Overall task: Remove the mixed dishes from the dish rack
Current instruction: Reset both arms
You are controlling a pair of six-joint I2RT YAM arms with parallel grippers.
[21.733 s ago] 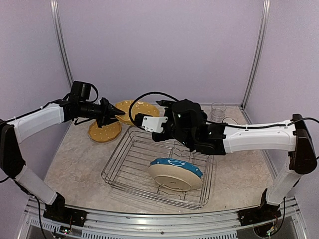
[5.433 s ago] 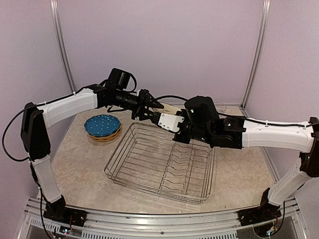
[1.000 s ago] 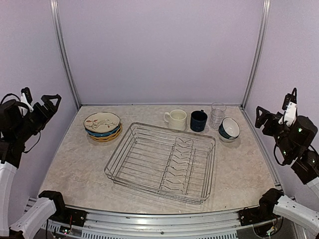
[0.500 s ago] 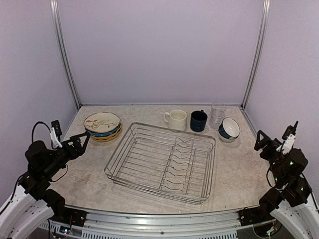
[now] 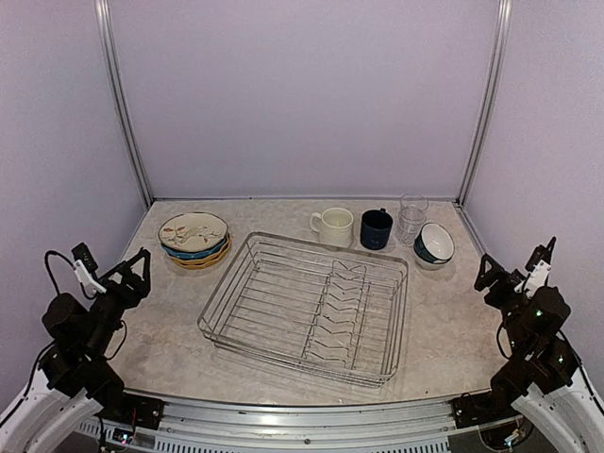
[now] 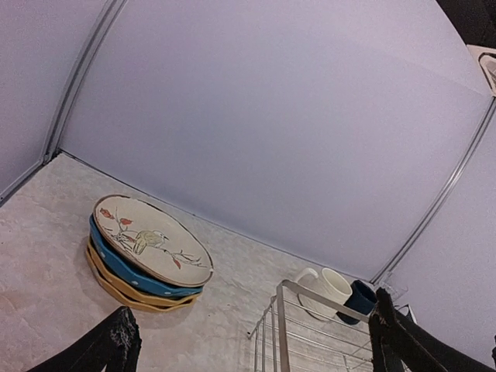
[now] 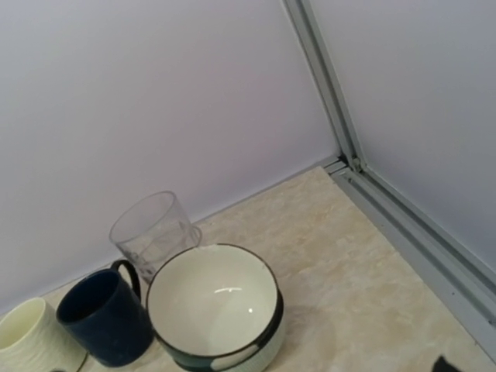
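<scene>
The dish rack (image 5: 304,307), a silver wire basket, sits mid-table with nothing in it; its corner rim (image 6: 325,298) shows in the left wrist view. Four plates are stacked at the back left, a cream bird-patterned plate (image 5: 193,230) (image 6: 151,240) over a blue one (image 6: 128,270) and two mustard ones (image 6: 124,293). Behind the rack stand a cream mug (image 5: 333,226) (image 7: 23,337), a navy mug (image 5: 376,229) (image 7: 105,318), a clear tumbler (image 5: 411,217) (image 7: 151,229) and a teal-and-white bowl (image 5: 434,243) (image 7: 213,306). My left gripper (image 5: 130,271) (image 6: 252,310) hangs open and empty near the front left. My right gripper (image 5: 498,274) is open and empty at the front right.
Metal corner posts (image 5: 121,104) and lilac walls close in the table on three sides. A metal floor rail (image 7: 403,225) runs along the right wall. The front rail (image 5: 302,420) carries both arm bases.
Both arms have withdrawn from over the middle of the table and folded back low toward the near corners. The blue plate has gone from the rack to the stack, and the rack is now empty.
</scene>
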